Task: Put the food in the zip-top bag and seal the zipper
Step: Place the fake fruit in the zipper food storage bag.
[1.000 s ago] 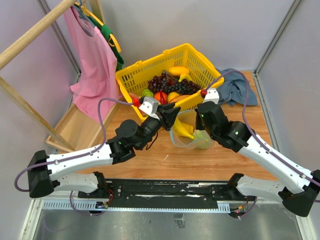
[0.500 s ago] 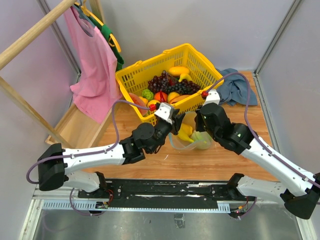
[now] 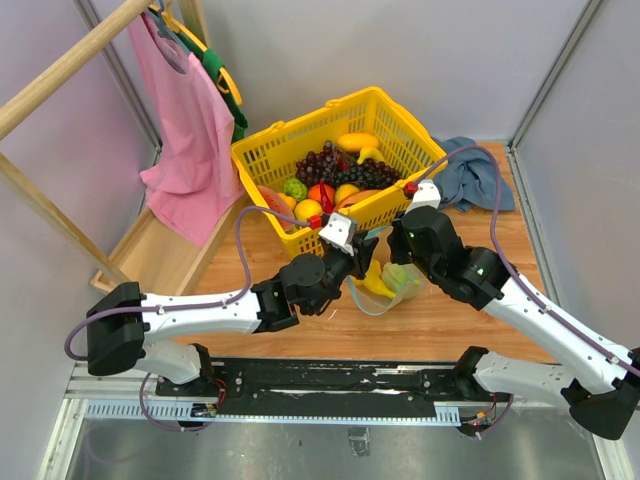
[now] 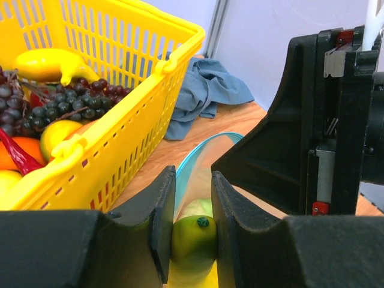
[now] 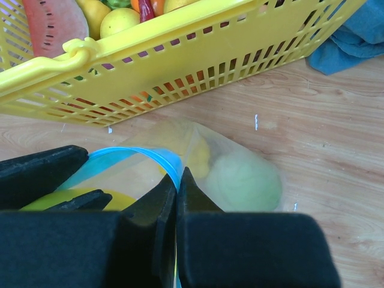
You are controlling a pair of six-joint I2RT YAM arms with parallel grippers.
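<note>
Left claw grips a yellow-green toy fruit, nose-on to the clear crinkly zip-top bag, whose mouth gapes dead ahead at 12 o'clock, just below the yellow lattice basket. Right claw, closed, pinches the light-blue zipper strip. Since a second ago the left arm has moved lower.

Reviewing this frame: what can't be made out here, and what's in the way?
Left wrist: the whole shape of the yellow-green fruit in the left gripper; its fingers and the bottom edge cut it off.
Right wrist: the zipper beyond the right gripper's pinch; its own fingers hide it.
Top view: how many fruits are in the zip-top bag; both grippers cover its mouth.
</note>
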